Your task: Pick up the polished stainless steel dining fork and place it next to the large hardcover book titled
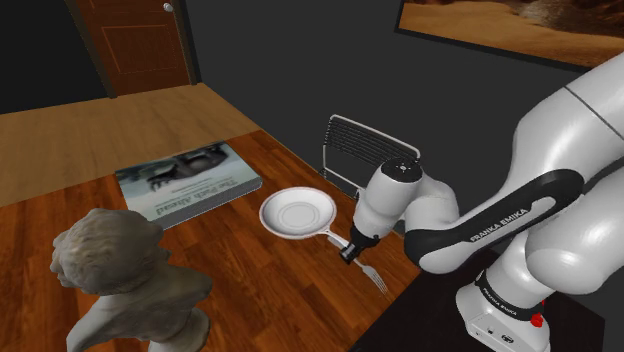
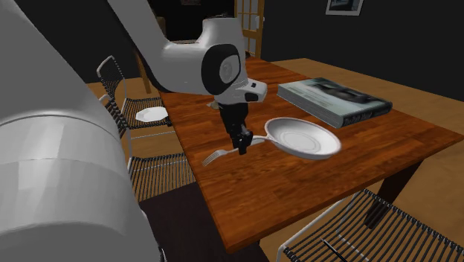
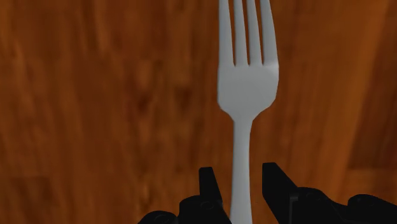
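Smooth white arm [image 1: 585, 150] with dark joint bands, white FRANKA EMIKA lettering, black tool [image 3: 241, 179].

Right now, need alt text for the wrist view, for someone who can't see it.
A grey fork lies on a wooden table, its handle between the two spread fingers of the black pincer, neither finger touching it. Its tines point away from the pincer.

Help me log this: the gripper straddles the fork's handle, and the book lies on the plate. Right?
No: the book lies on the table beside the plate, not on it, as the shoulder view shows. The gripper does straddle the fork at its handle.
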Available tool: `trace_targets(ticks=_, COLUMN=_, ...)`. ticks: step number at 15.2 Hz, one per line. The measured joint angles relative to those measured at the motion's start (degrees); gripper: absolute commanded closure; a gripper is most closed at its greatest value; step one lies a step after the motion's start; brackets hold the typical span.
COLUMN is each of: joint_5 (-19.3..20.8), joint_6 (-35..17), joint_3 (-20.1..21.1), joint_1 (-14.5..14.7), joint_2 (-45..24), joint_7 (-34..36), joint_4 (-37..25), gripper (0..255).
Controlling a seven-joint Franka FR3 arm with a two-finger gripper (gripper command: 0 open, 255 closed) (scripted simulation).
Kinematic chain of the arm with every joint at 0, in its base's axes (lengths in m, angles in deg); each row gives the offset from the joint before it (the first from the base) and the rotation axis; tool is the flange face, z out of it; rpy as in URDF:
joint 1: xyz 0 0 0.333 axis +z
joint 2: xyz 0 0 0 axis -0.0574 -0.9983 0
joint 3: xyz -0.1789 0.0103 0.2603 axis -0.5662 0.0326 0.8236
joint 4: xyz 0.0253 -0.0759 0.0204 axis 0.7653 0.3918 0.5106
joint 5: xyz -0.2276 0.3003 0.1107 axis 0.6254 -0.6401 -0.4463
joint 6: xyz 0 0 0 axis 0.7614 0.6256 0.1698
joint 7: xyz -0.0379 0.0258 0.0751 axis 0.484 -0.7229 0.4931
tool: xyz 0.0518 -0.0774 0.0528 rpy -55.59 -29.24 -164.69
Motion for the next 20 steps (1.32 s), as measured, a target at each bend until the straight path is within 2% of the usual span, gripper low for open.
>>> trace_targets(ticks=7, joint_5=-5.0, joint_6=8.1, joint_3=-3.6, joint_1=4.1, joint_2=7.4, joint_7=-4.1, joint_4=-1.1, gripper=255)
trace_targets(ticks=16, joint_5=-6.6, joint_6=17.5, joint_3=-6.5, joint_1=6.1, joint_2=14.1, joint_7=-6.1, joint_4=-3.8, gripper=255)
trace_targets(ticks=20, joint_5=-2.6, joint_6=17.3, joint_3=-3.8, joint_1=2.5, joint_2=6.8, joint_7=-3.1, joint_4=-10.9, gripper=255)
